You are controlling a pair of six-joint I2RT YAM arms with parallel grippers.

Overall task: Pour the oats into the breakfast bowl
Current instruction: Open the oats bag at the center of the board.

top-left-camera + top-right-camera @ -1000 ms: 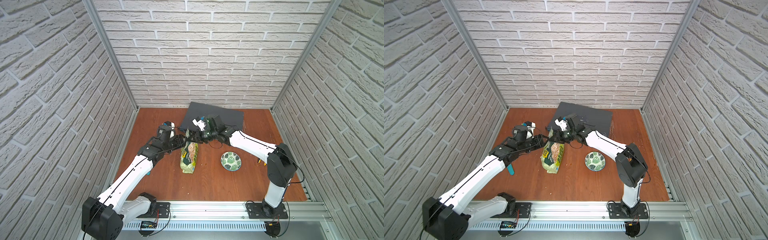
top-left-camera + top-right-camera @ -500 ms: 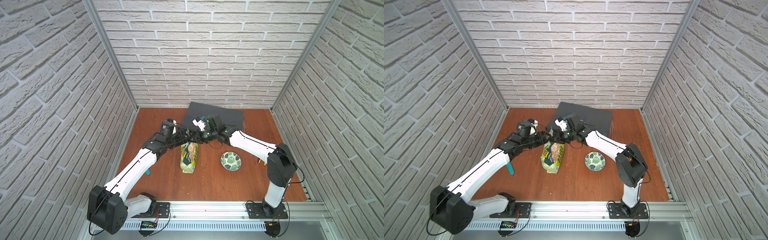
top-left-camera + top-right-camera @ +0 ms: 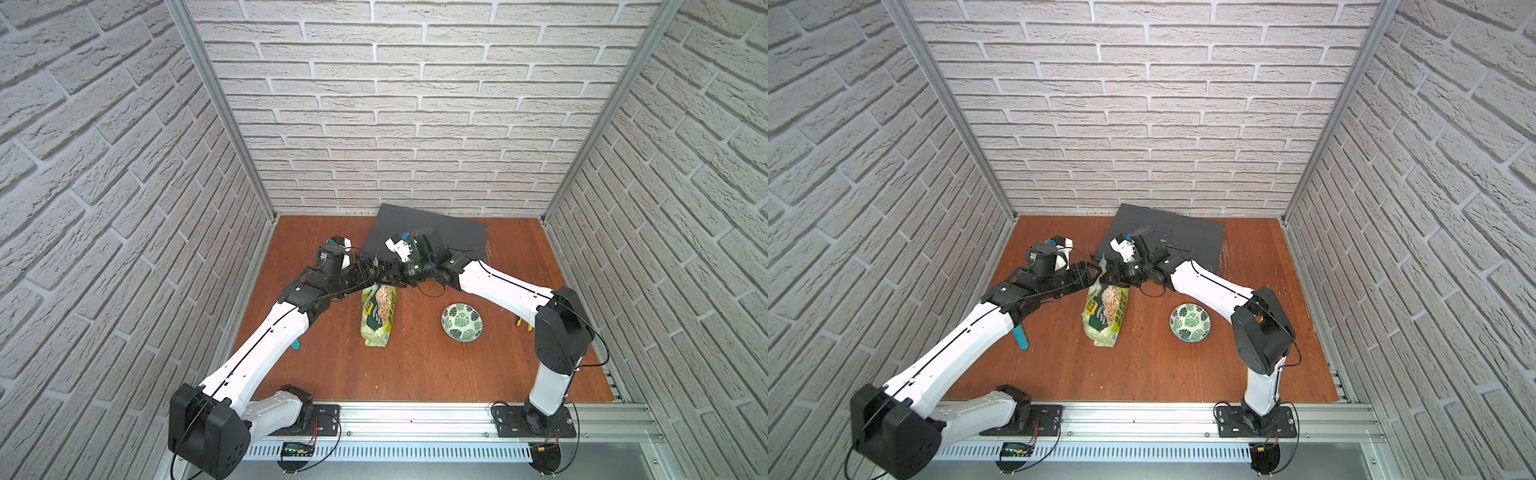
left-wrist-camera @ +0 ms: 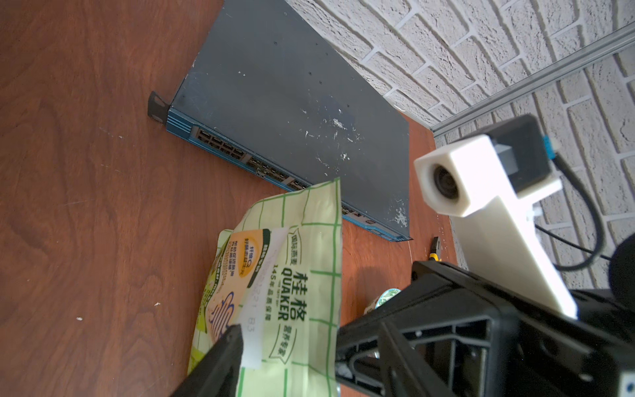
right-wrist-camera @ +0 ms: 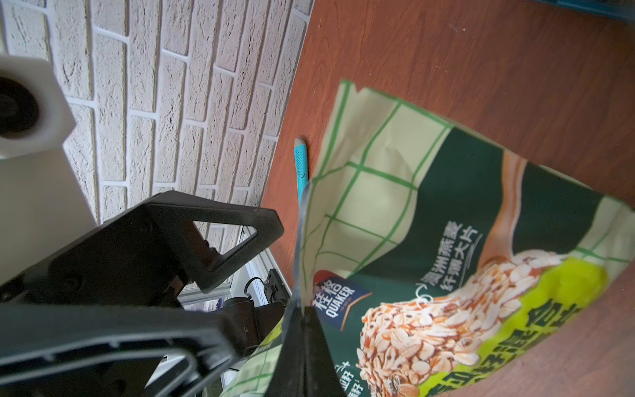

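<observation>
Pouch [image 3: 378, 309] on the table [image 3: 415, 374], long axis 12–6 in both top views, base down at 6, top edge raised at 12 where both arms meet. Right jaws pressed together, pinching that top edge. Left jaws spread, straddling the same edge from 9, one finger [image 5: 161, 227] clear of it. Oats not visible, only the printed picture. Bowl [image 3: 462, 322] at 3 of the pouch, well apart, looks empty, right arm nearer. My read: mouth has to swing from 12 to 3 to pour
</observation>
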